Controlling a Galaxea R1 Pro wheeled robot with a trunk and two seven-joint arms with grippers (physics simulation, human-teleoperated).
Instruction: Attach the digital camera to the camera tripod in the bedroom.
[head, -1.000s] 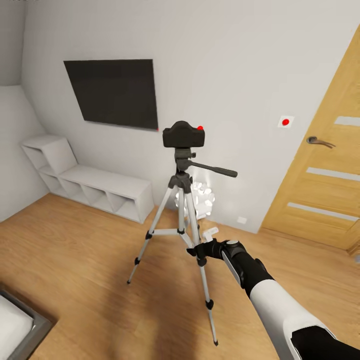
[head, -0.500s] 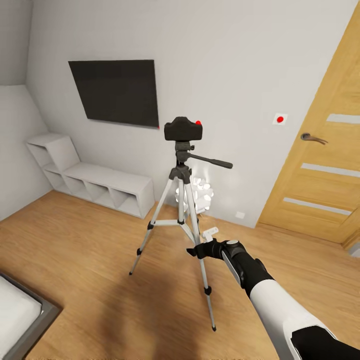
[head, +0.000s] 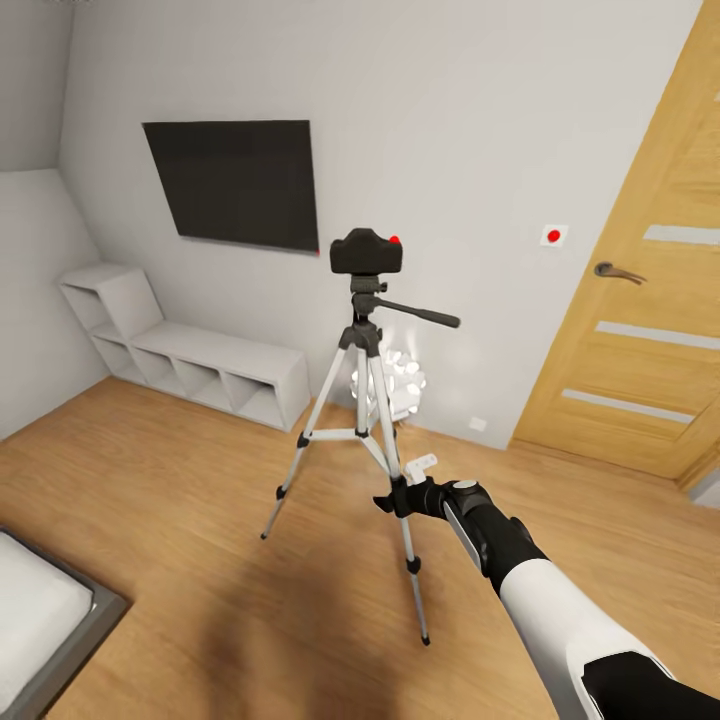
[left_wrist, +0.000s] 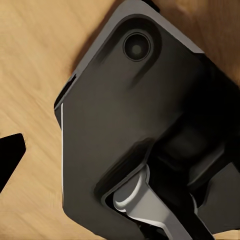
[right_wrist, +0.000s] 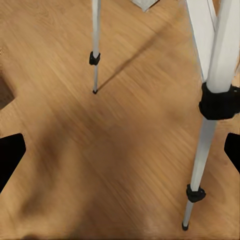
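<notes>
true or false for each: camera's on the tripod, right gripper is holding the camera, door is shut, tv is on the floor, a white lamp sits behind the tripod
1. The digital camera sits on top of the camera tripod. True.
2. The right gripper holds the camera. False: it is low by a tripod leg, far below the camera, holding nothing.
3. The oak door is shut. True.
4. The TV stands on the floor. False: it hangs on the wall above the cube shelf.
5. A white spiky lamp sits behind the tripod. True.

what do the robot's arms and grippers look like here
The right arm has a glossy white shell, with black at the elbow joint and a black forearm bearing a pale grey strip. Its right gripper is black with a small white piece above it. No cables or markings show.
</notes>
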